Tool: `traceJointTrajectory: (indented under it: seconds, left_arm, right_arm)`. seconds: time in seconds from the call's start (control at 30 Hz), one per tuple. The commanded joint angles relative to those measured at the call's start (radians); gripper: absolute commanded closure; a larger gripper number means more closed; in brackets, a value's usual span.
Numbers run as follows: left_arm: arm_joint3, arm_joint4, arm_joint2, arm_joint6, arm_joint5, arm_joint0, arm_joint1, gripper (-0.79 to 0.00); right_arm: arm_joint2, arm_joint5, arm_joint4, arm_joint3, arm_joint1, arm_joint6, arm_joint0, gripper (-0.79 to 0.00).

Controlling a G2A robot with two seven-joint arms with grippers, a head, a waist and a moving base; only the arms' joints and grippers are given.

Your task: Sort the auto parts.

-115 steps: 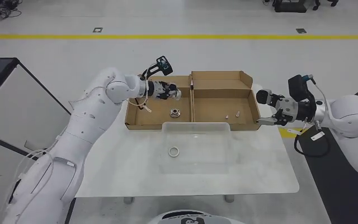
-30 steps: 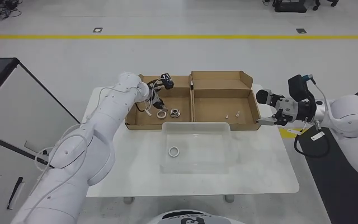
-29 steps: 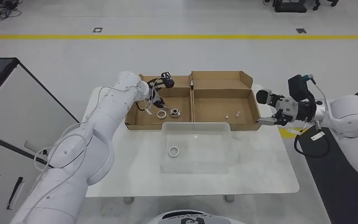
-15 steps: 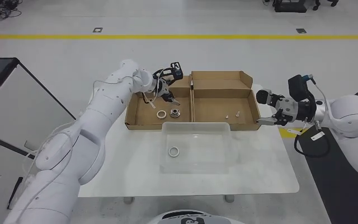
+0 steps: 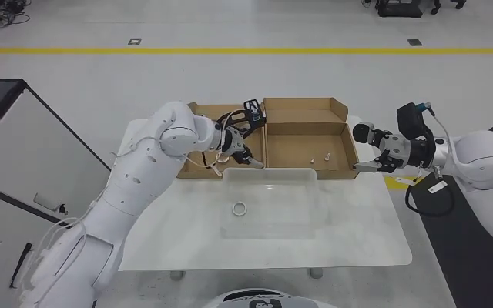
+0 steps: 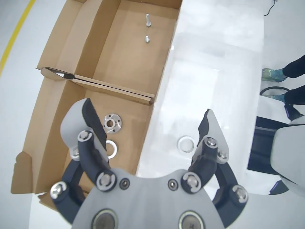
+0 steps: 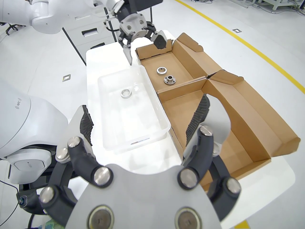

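Ring [image 5: 239,208] lies flat, hole upward, in our clear tray [image 5: 293,222]; left gripper [image 6: 148,111], spread empty, hangs above the cardboard box [image 6: 133,55] wall; right gripper [image 7: 144,105] spread.

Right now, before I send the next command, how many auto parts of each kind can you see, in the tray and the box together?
Rings: 2
Flanged hub: 1
Bolts: 2
Total: 5
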Motion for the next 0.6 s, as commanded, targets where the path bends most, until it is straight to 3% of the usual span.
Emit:
traceJointTrajectory:
  seconds: [0.0, 0.43, 0.57]
  left_arm:
    - [0.024, 0.004, 0.003, 0.010, -0.003, -0.004, -0.001, -0.785]
    - [0.009, 0.011, 0.006, 0.026, 0.004, 0.004, -0.001, -0.785]
    - [-0.047, -0.003, 0.077, -0.066, 0.039, -0.022, -0.001, -0.785]
  right_arm:
    - [0.000, 0.000, 0.000, 0.000, 0.000, 0.000, 0.000, -0.785]
    - [0.000, 0.000, 0.000, 0.000, 0.000, 0.000, 0.000, -0.785]
    - [0.000, 0.000, 0.000, 0.000, 0.000, 0.000, 0.000, -0.785]
